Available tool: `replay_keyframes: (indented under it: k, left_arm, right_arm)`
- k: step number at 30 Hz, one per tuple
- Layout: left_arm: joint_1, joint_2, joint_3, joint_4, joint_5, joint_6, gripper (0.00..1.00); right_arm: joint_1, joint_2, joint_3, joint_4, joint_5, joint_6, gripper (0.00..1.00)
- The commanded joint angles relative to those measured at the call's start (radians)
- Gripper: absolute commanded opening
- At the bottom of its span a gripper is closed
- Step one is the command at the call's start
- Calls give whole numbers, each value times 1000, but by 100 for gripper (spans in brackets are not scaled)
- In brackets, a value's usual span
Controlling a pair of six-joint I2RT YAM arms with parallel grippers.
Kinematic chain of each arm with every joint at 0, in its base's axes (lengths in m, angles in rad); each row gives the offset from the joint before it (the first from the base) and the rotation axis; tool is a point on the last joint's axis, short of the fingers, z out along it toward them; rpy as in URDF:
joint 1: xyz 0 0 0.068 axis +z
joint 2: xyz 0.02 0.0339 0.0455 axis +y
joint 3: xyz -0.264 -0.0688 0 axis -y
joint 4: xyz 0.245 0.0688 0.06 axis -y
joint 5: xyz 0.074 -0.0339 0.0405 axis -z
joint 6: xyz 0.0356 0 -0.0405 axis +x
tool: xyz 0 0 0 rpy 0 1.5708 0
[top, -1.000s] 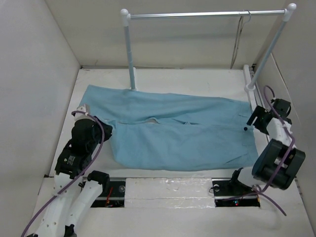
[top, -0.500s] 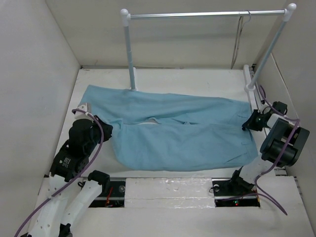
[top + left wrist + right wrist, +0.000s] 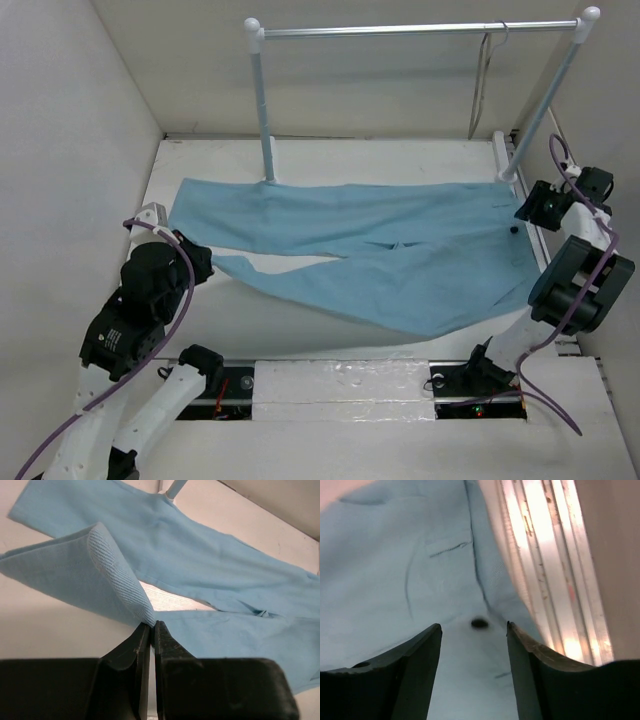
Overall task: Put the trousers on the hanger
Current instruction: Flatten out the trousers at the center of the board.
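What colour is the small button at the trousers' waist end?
The button is black, on sky-blue trousers; clearest in the right wrist view.

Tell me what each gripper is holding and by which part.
The left gripper pinches the trousers by one leg's ribbed hem. The right gripper is open over the waist end, holding nothing.

The top view looks down from behind over the whole desk [image 3: 350, 160], while both wrist views sit low and close behind the left tool [image 3: 151, 625] and right tool [image 3: 474, 626], all sharing the trousers [image 3: 400, 250].
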Motion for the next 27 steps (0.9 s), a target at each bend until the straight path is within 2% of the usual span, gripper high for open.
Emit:
replay_keyframes:
  k: [1, 3, 7, 9, 10, 11, 12, 15, 20, 24, 27]
  left_arm:
    - [-4, 11, 6, 3, -23, 8, 0]
    - [-4, 18, 12, 3, -13, 5, 0]
    - [-4, 12, 32, 17, 12, 3, 0]
    - [-13, -3, 41, 23, 8, 3, 0]
    - [-27, -17, 50, 22, -29, 12, 0]
    - [-41, -17, 55, 22, -29, 13, 0]
    - [-41, -24, 57, 20, -72, 19, 0]
    - [-73, -27, 70, 12, -144, 36, 0]
    - [-107, -43, 47, -3, -152, 34, 0]
    - [-118, -46, 35, -11, -158, 29, 0]
    - [-141, -37, 50, -37, -219, 20, 0]
  right_arm:
    - [-39, 62, 41, -81, 70, -27, 63]
    - [-39, 36, 24, -112, 73, -32, 67]
    - [-102, -229, -146, -100, 101, 32, 68]
    - [-165, -320, -279, -89, 137, 71, 67]
    - [-246, -429, -391, -82, 171, 132, 66]
    - [-246, -455, -392, -78, 171, 132, 66]
    - [-306, -475, -440, -80, 179, 137, 66]
    - [-367, -510, -473, -103, 210, 135, 66]
    - [-432, -458, -530, -56, 156, 146, 66]
    - [-432, -399, -537, -6, 63, 166, 66]
    - [-432, -375, -548, 11, 70, 194, 65]
